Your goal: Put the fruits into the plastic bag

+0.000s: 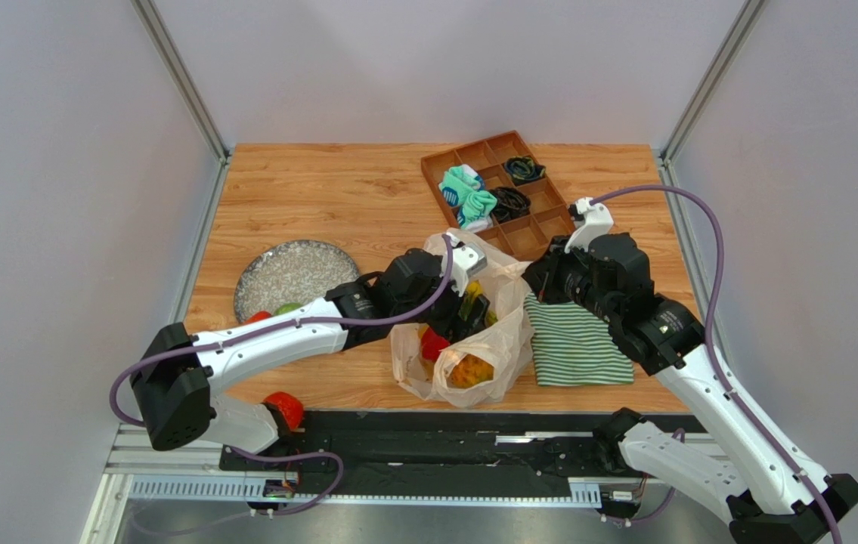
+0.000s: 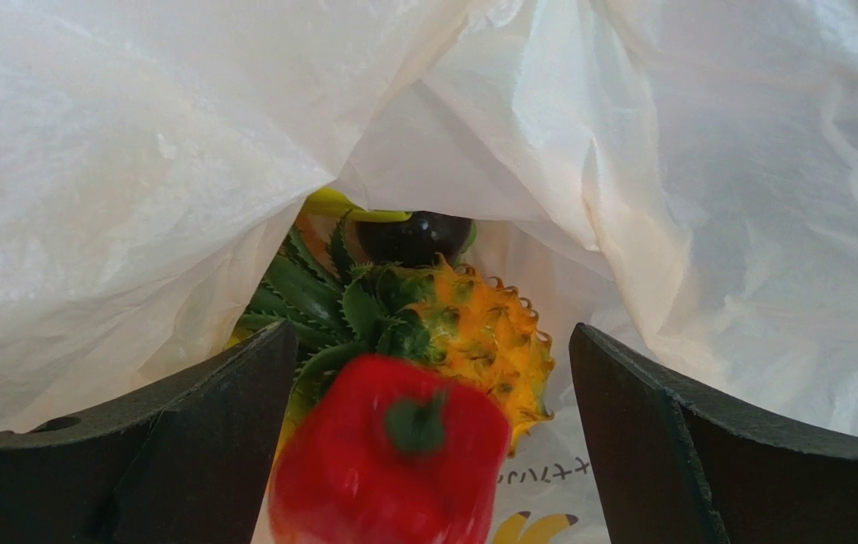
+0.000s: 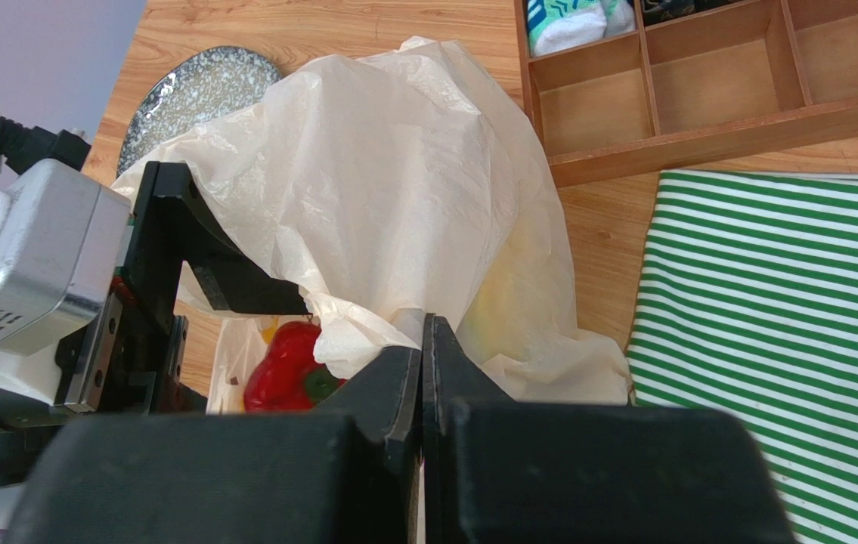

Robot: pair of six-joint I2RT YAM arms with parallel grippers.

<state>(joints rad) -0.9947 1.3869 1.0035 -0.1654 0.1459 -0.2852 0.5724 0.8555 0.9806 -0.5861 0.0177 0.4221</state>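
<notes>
The plastic bag (image 1: 490, 340) lies open at the table's front middle. In the left wrist view my left gripper (image 2: 433, 340) is open inside the bag (image 2: 683, 170). A blurred red fruit (image 2: 390, 465) is between its fingers, touching neither. Behind it lie the orange pineapple (image 2: 490, 334), a dark fruit (image 2: 413, 236) and a bit of yellow banana (image 2: 337, 204). My right gripper (image 3: 423, 323) is shut on the bag's edge (image 3: 399, 170), and the red fruit (image 3: 280, 368) shows inside. From above, the left gripper (image 1: 458, 297) and right gripper (image 1: 538, 283) flank the bag mouth.
A speckled grey plate (image 1: 291, 272) is left of the bag, with a red (image 1: 259, 316) and a green fruit (image 1: 286, 308) at its near edge. A green-and-white striped cloth (image 1: 570, 340) lies right of the bag. A wooden compartment tray (image 1: 490, 145) with cloth bundles stands at the back.
</notes>
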